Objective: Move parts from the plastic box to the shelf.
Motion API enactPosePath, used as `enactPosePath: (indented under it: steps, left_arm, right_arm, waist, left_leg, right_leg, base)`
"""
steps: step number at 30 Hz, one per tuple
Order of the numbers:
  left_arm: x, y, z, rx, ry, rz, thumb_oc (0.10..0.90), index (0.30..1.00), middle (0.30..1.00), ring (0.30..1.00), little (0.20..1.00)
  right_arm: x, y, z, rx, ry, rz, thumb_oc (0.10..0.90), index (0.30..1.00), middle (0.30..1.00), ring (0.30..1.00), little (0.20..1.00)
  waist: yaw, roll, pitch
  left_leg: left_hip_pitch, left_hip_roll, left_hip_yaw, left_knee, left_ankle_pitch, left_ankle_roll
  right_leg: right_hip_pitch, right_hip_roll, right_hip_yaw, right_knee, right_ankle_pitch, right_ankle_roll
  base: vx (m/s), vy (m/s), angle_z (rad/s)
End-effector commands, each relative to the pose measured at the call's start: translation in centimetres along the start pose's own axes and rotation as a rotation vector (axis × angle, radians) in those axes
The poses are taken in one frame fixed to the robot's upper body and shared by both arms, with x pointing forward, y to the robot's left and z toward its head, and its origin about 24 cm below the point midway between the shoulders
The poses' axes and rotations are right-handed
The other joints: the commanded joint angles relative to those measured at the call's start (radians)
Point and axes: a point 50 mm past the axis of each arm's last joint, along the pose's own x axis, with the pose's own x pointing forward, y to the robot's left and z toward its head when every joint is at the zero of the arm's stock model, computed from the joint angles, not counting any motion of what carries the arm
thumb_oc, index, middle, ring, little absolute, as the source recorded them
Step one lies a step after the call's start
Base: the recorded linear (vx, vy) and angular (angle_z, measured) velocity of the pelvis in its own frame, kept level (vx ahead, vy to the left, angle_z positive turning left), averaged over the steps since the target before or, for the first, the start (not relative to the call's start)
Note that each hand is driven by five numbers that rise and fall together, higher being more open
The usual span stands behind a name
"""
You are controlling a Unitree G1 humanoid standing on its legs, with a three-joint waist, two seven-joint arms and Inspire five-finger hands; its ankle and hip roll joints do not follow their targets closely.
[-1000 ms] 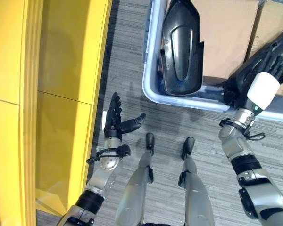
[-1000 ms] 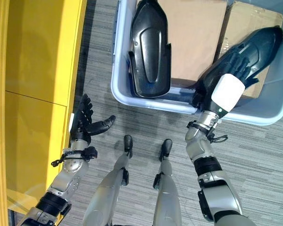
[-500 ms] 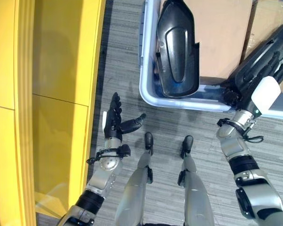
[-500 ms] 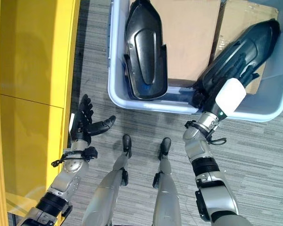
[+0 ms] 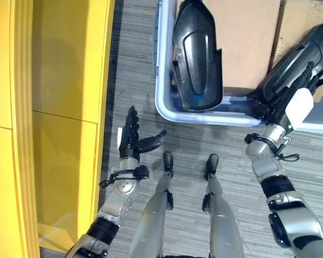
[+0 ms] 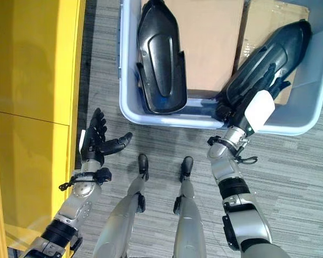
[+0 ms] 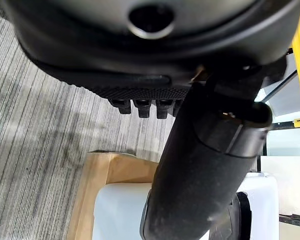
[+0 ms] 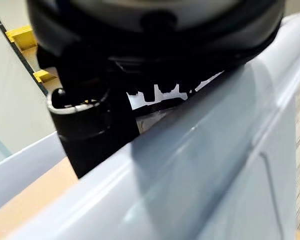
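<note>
Over the near rim of the plastic box [image 6: 130, 110], the right hand [image 6: 258, 88] lies on the lower end of a long black part [image 6: 269, 59], fingers stretched along its top face; whether they are curling to grip I cannot tell, the underside being hidden. From the hand that part runs up and away to the robot's right, its long axis slanted across brown cardboard [image 6: 212, 37] lining the box floor, so a lift must follow that slant to clear the rim. Second black part [image 6: 159, 59] leans upright-ish at the box's left end, well apart from the right hand and nearer the left. Left hand [image 6: 94, 142] hangs relaxed and empty above the grey floor, just beside the yellow shelf [image 6: 35, 107], holding nothing
</note>
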Motion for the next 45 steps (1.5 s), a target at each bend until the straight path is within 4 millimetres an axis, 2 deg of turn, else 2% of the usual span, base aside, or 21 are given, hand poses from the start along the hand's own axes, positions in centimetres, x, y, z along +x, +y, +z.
enactPosePath:
  steps: [1, 4, 13, 25, 29, 33, 36, 39, 45]
  left_arm:
    - [0.2, 1.3, 2.5, -0.023, -0.141, 0.032, 0.900, 1.000, 1.000, 1.000, 1.000]
    - [-0.1, 1.8, 2.6, -0.033, -0.141, 0.041, 0.900, 1.000, 1.000, 1.000, 1.000]
    - [-0.1, 1.5, 2.9, -0.038, -0.157, 0.026, 0.900, 1.000, 1.000, 1.000, 1.000]
    - [0.2, 1.6, 2.9, -0.028, -0.156, 0.031, 0.900, 1.000, 1.000, 1.000, 1.000]
    - [0.2, 1.9, 2.8, -0.012, -0.151, 0.038, 0.900, 1.000, 1.000, 1.000, 1.000]
    - [0.0, 2.3, 2.2, 0.018, -0.131, 0.042, 0.900, 1.000, 1.000, 1.000, 1.000]
    - [-0.1, 2.4, 2.1, 0.023, -0.126, 0.042, 0.900, 1.000, 1.000, 1.000, 1.000]
    - [-0.6, 3.5, 1.4, 0.062, -0.094, 0.047, 0.900, 1.000, 1.000, 1.000, 1.000]
    - [-1.9, 5.3, -0.2, 0.108, -0.015, 0.055, 0.900, 1.000, 1.000, 1.000, 1.000]
  right_arm:
    - [-2.5, 1.4, -4.0, 0.067, 0.213, 0.168, 0.400, 0.300, 0.300, 0.300, 0.300]
    - [-2.1, 1.2, -4.7, -0.002, 0.203, 0.208, 0.400, 0.300, 0.300, 0.300, 0.300]
    - [-2.1, 1.4, -5.2, -0.138, 0.152, 0.262, 0.400, 0.300, 0.300, 0.300, 0.300]
    - [-2.2, 0.9, -5.3, -0.167, 0.117, 0.269, 0.400, 0.300, 0.300, 0.300, 0.300]
    - [-1.8, -0.1, -4.9, -0.185, 0.058, 0.235, 0.400, 0.300, 0.300, 0.300, 0.300]
    - [-1.3, -1.9, -4.4, -0.225, -0.032, 0.174, 0.400, 0.300, 0.300, 0.300, 0.300]
    - [-1.2, -2.2, -4.4, -0.237, -0.043, 0.168, 0.400, 0.300, 0.300, 0.300, 0.300]
    - [-0.6, -4.4, -3.8, -0.283, -0.126, 0.103, 0.400, 0.300, 0.300, 0.300, 0.300]
    - [-0.9, -6.3, -3.5, -0.318, -0.207, 0.095, 0.400, 0.300, 0.300, 0.300, 0.300]
  waist:
    - [-0.001, -0.034, -0.014]
    - [0.002, -0.036, -0.014]
    - [0.006, -0.036, -0.014]
    - [0.001, -0.051, -0.014]
    - [-0.002, -0.061, -0.015]
    - [-0.008, -0.076, -0.052]
    - [-0.008, -0.077, -0.058]
    - [-0.010, -0.097, -0.109]
    - [-0.014, -0.126, -0.179]
  left_leg:
    - [-0.026, 0.060, 0.004, 0.057, -0.068, -0.067]
    - [-0.021, 0.062, 0.004, 0.055, -0.069, -0.067]
    - [0.002, 0.063, 0.005, 0.043, -0.066, -0.066]
    - [0.059, 0.070, 0.002, 0.034, -0.068, -0.064]
    - [0.092, 0.074, -0.002, 0.035, -0.070, -0.066]
    - [0.129, 0.080, -0.008, 0.030, -0.074, -0.066]
    - [0.136, 0.081, -0.008, 0.028, -0.074, -0.066]
    - [0.191, 0.089, -0.010, 0.012, -0.077, -0.067]
    - [0.274, 0.096, -0.012, -0.008, -0.086, -0.060]
  right_leg:
    - [0.024, -0.176, 0.013, -0.017, 0.087, 0.141]
    - [0.026, -0.175, 0.012, -0.016, 0.085, 0.141]
    - [0.040, -0.172, 0.012, -0.017, 0.088, 0.142]
    - [0.088, -0.167, 0.010, -0.016, 0.084, 0.142]
    - [0.121, -0.167, 0.007, -0.012, 0.082, 0.141]
    - [0.153, -0.166, 0.006, -0.009, 0.081, 0.141]
    - [0.160, -0.165, 0.006, -0.010, 0.079, 0.140]
    - [0.205, -0.162, 0.001, -0.006, 0.068, 0.140]
    - [0.261, -0.153, 0.005, 0.019, 0.026, 0.134]
  base:
    - [0.00, 0.000, 0.00]
    - [0.00, 0.000, 0.00]
    - [0.00, -0.005, -0.01]
    - [0.00, 0.000, 0.00]
    - [0.00, 0.000, 0.00]
    - [0.00, 0.000, 0.00]
    - [0.00, 0.000, 0.00]
    - [0.01, -0.010, 0.00]
    - [0.03, -0.010, -0.03]
